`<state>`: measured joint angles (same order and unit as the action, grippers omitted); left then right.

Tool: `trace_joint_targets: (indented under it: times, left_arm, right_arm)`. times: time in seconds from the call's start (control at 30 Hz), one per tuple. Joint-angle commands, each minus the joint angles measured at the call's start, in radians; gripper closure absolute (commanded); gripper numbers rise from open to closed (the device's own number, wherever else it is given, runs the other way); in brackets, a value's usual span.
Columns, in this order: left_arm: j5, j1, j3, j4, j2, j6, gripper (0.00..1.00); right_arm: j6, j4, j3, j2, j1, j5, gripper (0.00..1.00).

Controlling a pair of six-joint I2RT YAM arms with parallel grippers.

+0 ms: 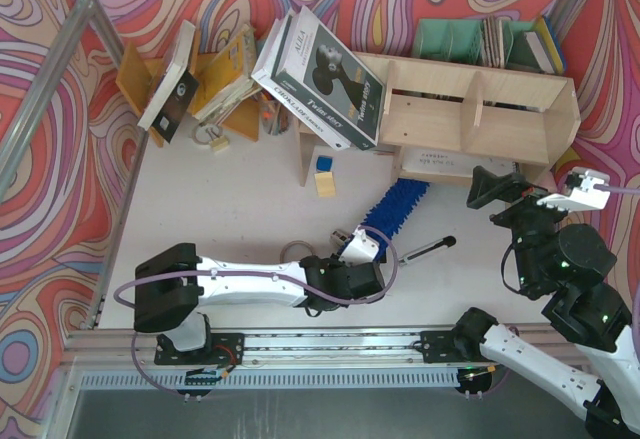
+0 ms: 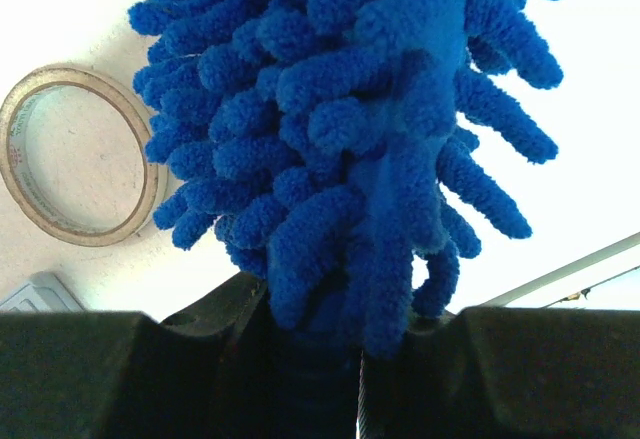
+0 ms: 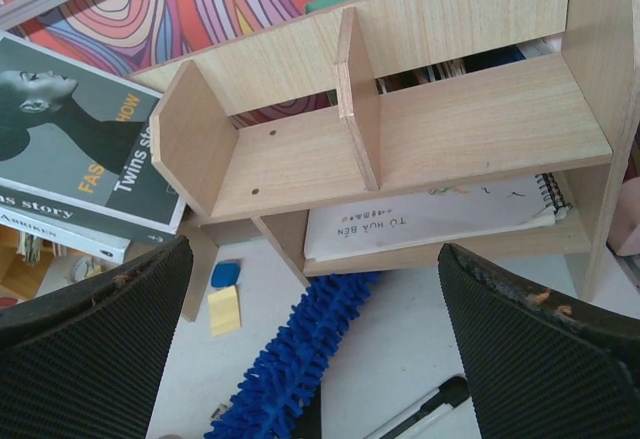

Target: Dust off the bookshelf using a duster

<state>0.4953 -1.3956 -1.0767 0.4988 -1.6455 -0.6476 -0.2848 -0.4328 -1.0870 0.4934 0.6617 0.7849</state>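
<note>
The bookshelf is the pale plywood unit at the back right, and it fills the top of the right wrist view. The bright-blue fluffy duster is held slanted above the table, its far tip at the front edge of the lower tier. My left gripper is shut on the duster's near end; blue fluff fills the left wrist view above the jaws. My right gripper hovers open in front of the shelf's right half. It holds nothing, and the duster is below.
A large book leans on the shelf's left end. An orange-brown book rack and a green file holder stand behind. On the table lie a tape roll, a utility knife and small yellow and blue blocks.
</note>
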Motion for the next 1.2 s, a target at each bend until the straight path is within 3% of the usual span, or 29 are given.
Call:
trace_joint_targets:
  times: [0.0,0.3,0.57,1.17]
  left_arm:
    - [0.065,0.005,0.011,-0.009,0.024,-0.071,1.0]
    - [0.087,0.006,-0.041,-0.036,-0.013,-0.03,1.0]
    - [0.057,0.006,-0.094,-0.082,-0.045,0.035,1.0]
    - [-0.168,0.004,-0.294,-0.153,-0.24,0.321,1.0]
  right_arm:
    - [0.024,0.022,0.012,-0.002,0.004,0.013,0.01]
    - [0.21,0.156,0.142,-0.094,0.004,-0.022,0.01]
    - [0.234,0.228,0.27,-0.193,0.003,-0.09,0.01]
    - [0.245,0.232,0.281,-0.174,0.004,-0.061,0.01]
